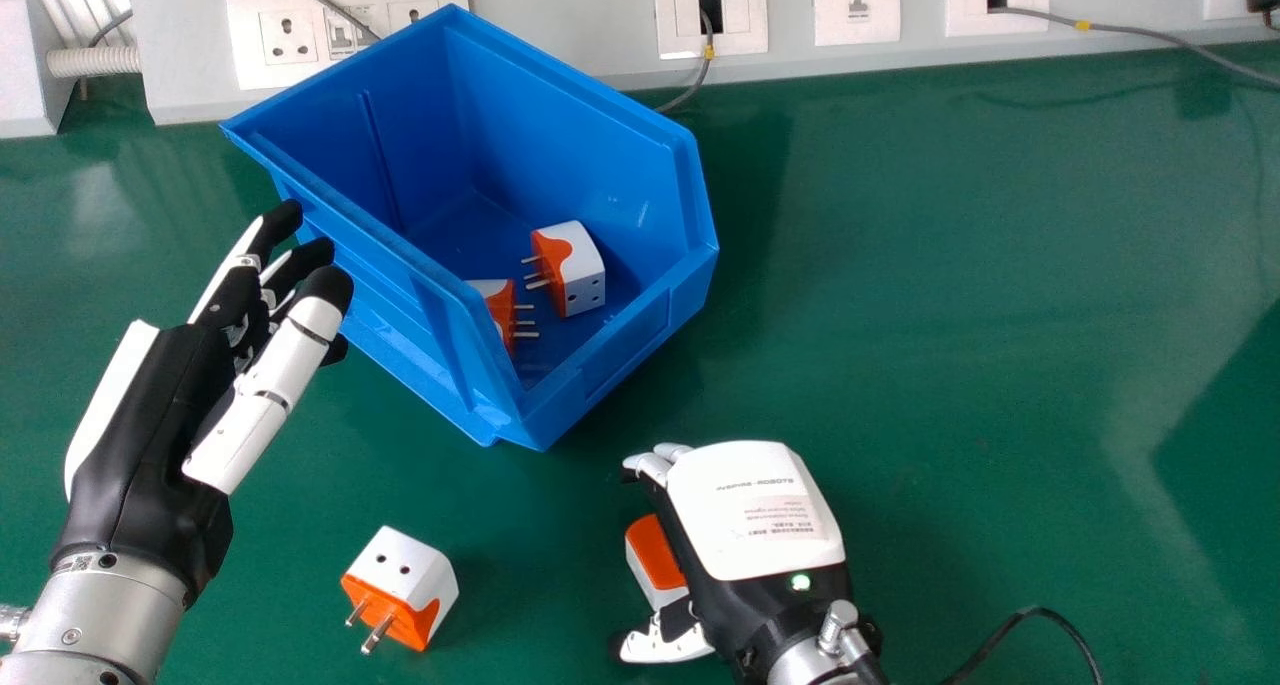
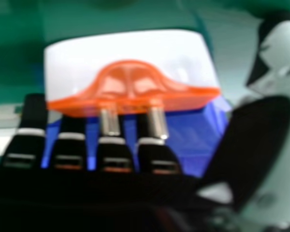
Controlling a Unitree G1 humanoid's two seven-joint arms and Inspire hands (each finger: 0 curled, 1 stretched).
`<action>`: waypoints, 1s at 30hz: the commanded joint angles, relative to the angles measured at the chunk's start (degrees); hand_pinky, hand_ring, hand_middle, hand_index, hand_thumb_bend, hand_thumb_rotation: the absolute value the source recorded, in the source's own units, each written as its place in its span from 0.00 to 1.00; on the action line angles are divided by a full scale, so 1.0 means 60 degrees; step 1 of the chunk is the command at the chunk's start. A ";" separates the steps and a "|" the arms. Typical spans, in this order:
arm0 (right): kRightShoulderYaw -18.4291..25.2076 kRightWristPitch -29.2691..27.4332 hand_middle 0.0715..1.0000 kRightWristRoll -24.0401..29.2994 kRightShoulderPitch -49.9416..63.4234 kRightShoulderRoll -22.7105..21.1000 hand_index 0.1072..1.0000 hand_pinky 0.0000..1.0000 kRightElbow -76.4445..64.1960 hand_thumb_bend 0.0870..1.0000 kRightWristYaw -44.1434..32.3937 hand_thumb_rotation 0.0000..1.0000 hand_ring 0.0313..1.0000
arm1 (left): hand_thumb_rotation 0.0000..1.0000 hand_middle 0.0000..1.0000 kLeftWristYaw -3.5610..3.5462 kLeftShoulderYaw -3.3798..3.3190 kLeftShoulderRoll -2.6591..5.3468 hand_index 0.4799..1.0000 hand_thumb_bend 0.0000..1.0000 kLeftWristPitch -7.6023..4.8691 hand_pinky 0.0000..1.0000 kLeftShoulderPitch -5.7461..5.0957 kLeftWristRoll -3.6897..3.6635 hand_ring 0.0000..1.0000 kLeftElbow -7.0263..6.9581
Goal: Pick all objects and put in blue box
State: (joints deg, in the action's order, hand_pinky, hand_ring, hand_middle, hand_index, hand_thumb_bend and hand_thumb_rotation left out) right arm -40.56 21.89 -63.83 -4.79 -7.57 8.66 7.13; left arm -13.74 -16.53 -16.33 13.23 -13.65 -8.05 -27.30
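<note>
1. Firstly, one open-topped bin, the blue box [image 1: 610,195]: smooth moulded plastic, angular, with sloping sides, a thick rim and a lowered end; it stands on the worktop.
2. Adapters inside it, two: one white-and-orange block [image 1: 583,275] and a second adapter [image 1: 503,310] partly hidden by the wall, both on the box floor, three slim metal pins visible on each.
3. Loose adapter [image 1: 402,583], one: chunky, round-cornered, glossy, two stout pins visible, lying on the worktop between the hands.
4. Adapter at the right hand [image 1: 655,560], one (the fourth in all): white shell, orange face with a rounded hump, two metal pins.
5. Right hand [image 1: 755,515], one: fingers [image 2: 71,140] relaxed, thumb apart from them, the adapter in the space between; whether they touch it, I cannot tell.
6. Left hand [image 1: 165,420], one: fingers extended, slightly apart and holding nothing, tips just by the box's outer wall; contact cannot be told.
7. Worktop [image 1: 950,315], one: green, smooth, faintly reflective.
</note>
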 commanded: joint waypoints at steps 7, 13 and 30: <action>0.0237 0.0442 0.81 -0.0051 -0.0052 0.0037 0.75 0.72 0.0182 0.35 -0.0202 0.22 0.80 | 0.74 0.94 -0.0130 -0.0209 -0.0214 0.93 0.46 -0.0160 0.84 0.0142 -0.0211 0.92 0.0002; 0.0331 0.0574 0.79 0.0007 -0.0091 0.0155 0.74 0.68 0.0219 0.37 -0.0225 0.11 0.78 | 0.74 0.94 -0.0205 -0.0302 -0.0334 0.93 0.46 -0.0091 0.85 0.0152 -0.0270 0.93 -0.0017; 0.1129 0.0553 0.60 0.0818 -0.0736 0.0040 0.53 0.43 0.0073 0.41 -0.1086 0.01 0.54 | 0.75 0.95 -0.0279 -0.0410 -0.0514 0.95 0.46 0.0100 0.86 0.0191 -0.0419 0.94 -0.0083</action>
State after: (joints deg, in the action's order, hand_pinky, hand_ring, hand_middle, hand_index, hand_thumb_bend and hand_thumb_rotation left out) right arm -35.78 23.35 -58.79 -8.54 -5.74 8.15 0.55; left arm -15.15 -18.39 -18.62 14.10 -13.21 -9.90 -26.70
